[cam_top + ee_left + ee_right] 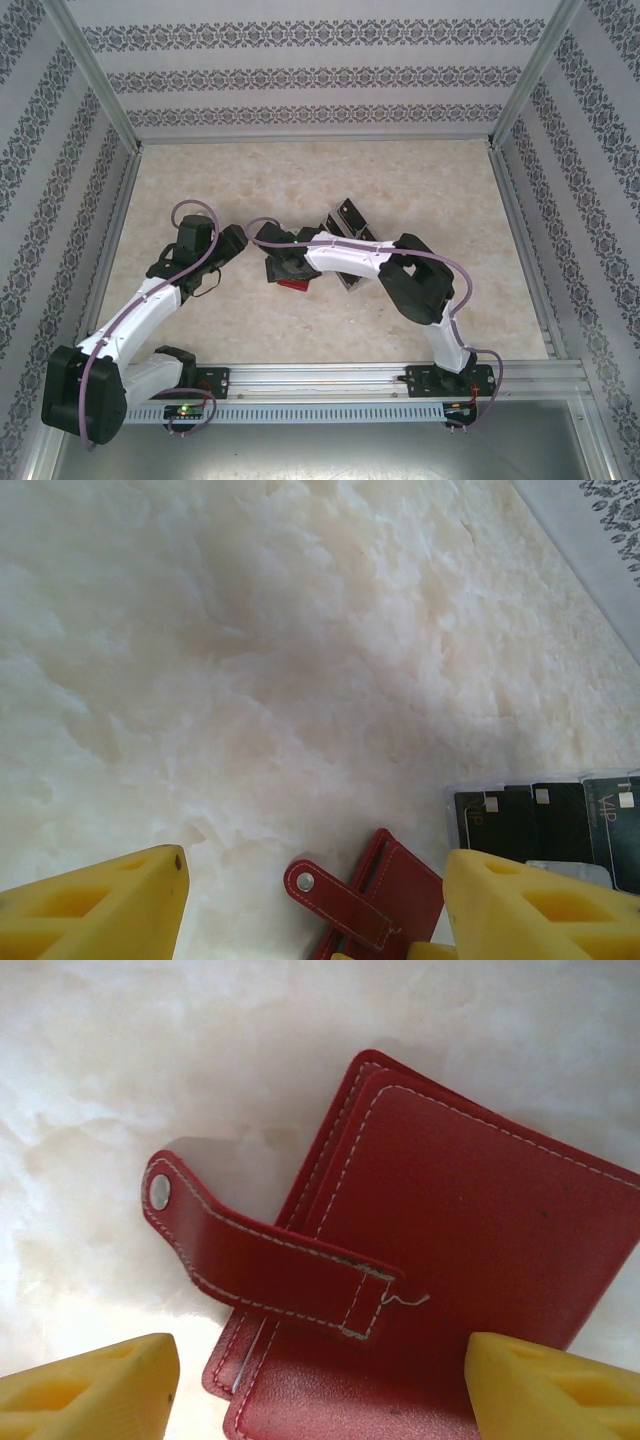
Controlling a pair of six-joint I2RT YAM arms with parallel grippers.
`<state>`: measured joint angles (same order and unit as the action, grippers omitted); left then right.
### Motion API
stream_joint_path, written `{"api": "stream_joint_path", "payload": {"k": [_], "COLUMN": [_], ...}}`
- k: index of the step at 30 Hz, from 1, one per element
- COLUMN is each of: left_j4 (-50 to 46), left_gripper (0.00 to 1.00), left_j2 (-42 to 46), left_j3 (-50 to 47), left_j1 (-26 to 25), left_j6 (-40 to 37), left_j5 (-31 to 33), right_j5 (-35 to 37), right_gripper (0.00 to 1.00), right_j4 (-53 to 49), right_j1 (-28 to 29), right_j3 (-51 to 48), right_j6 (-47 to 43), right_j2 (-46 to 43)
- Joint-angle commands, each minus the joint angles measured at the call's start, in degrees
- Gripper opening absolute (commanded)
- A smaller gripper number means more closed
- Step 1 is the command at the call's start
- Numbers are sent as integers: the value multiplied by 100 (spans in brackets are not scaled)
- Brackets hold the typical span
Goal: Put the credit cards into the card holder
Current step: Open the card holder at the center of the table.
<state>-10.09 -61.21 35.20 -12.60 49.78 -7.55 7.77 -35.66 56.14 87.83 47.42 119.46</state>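
The card holder [470,1210] is a red wallet lying folded on the pale table, its snap tab [230,1245] undone and sticking out to the left. My right gripper [320,1360] hovers just above it, open, with a yellow finger on each side. From above, a red corner of the card holder [292,284] peeks out under the right gripper [272,262]. My left gripper [315,880] is open and empty just left of the card holder [400,885]. Black credit cards [545,815] stand in a clear slotted tray beyond the holder.
The clear tray [347,216] sits right of centre, partly under the right arm. Metal frame rails [120,220] and patterned walls enclose the table on three sides. Bare marble-like surface [250,660] stretches ahead of the left gripper.
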Motion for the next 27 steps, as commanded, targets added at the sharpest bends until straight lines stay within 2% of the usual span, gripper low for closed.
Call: {"api": "stream_joint_path", "payload": {"k": [1, 16, 19, 27], "left_j4": [-17, -57, -59, -138], "left_gripper": [69, 70, 70, 72], "left_j2": [127, 191, 181, 161], "left_j3": [185, 90, 86, 104], "left_j1": [87, 144, 149, 148], "left_j6": [58, 49, 67, 24], "left_j5": [-152, -242, -248, -297], "right_j5": [148, -13, -3, -32], "right_gripper": [73, 62, 55, 26], "right_j4": [-415, -467, -462, -320], "right_j1": [56, 73, 77, 76], "right_j3": [186, 355, 366, 299], "right_j6": [-5, -109, -109, -188], "right_j2": [203, 670, 709, 502]}}
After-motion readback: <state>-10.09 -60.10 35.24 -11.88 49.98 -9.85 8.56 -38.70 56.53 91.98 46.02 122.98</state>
